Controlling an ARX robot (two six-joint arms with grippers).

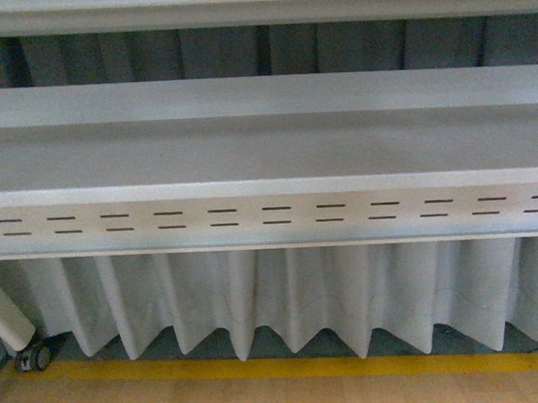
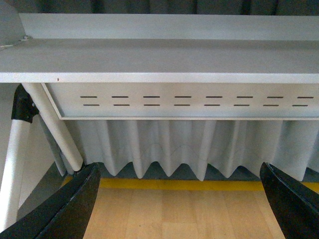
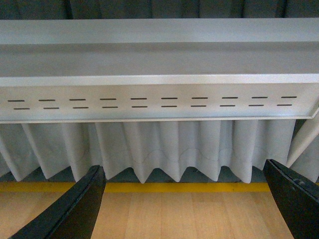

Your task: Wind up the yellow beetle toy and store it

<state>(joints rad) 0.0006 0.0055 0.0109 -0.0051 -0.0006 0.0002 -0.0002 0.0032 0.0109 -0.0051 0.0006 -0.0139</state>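
The yellow beetle toy is out of view in every frame, and so is any bin. My left gripper (image 2: pixel 179 199) is open and empty, its black fingers (image 2: pixel 70 209) wide apart over the wooden floor. My right gripper (image 3: pixel 184 201) is open and empty too, its black fingers (image 3: pixel 75 211) spread wide above the floor. Neither gripper shows in the front view.
A grey table (image 1: pixel 266 147) with a slotted front rail (image 1: pixel 270 215) fills the front view, seen from above its top. White pleated curtain (image 1: pixel 283 295) hangs behind. A yellow floor line (image 1: pixel 287 368) crosses the wooden floor. A white table leg (image 2: pixel 52 124) and a caster (image 1: pixel 34 358) stand at left.
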